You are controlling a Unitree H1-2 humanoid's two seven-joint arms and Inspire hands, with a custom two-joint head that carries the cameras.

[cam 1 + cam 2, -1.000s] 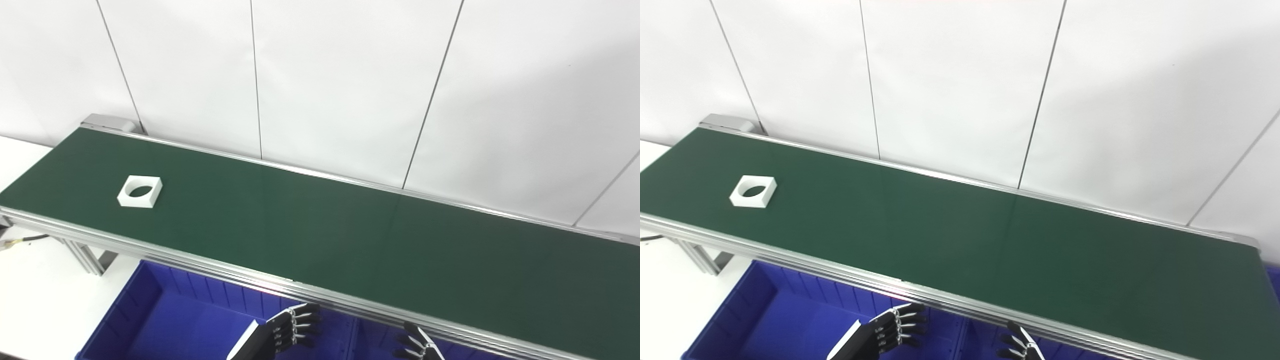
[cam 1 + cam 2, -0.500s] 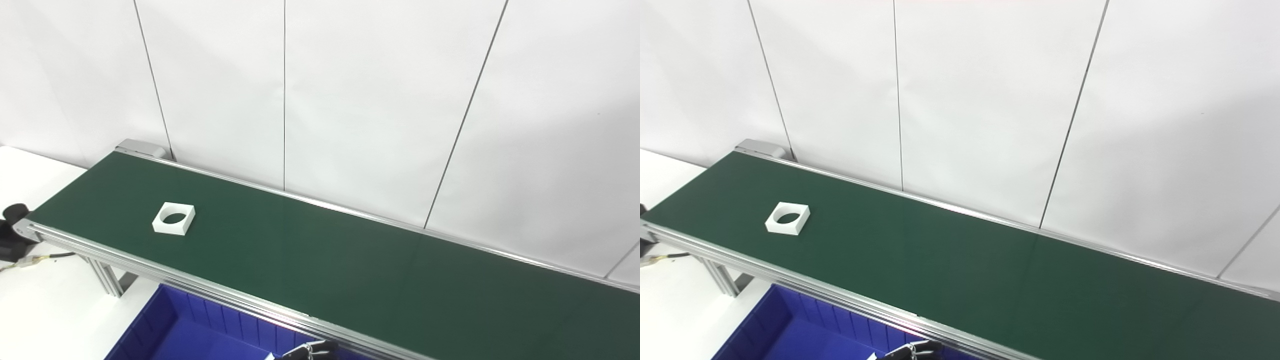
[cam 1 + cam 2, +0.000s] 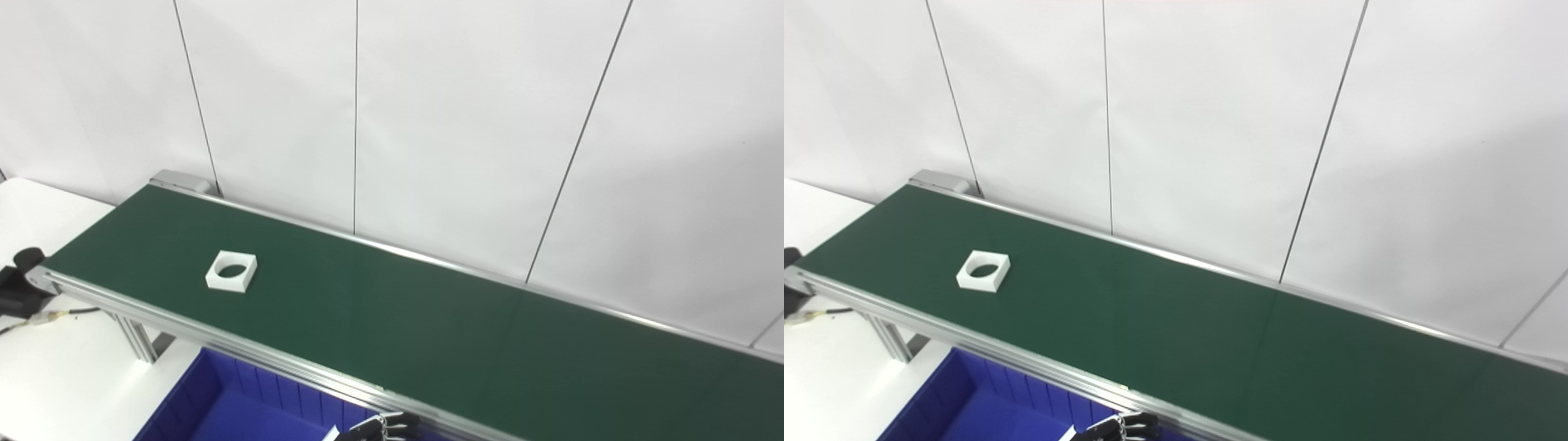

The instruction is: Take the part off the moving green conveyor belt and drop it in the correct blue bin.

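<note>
Nothing picked yet: white square part with round hole (image 3: 231, 278) riding green conveyor belt (image 3: 392, 318); left hand (image 3: 381, 427) barely visible, state unclear; blue bin (image 3: 245, 410) awaiting

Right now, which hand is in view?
The left hand: it barely shows at the bottom edge, below the belt's near rail. The right hand is out of frame.
</note>
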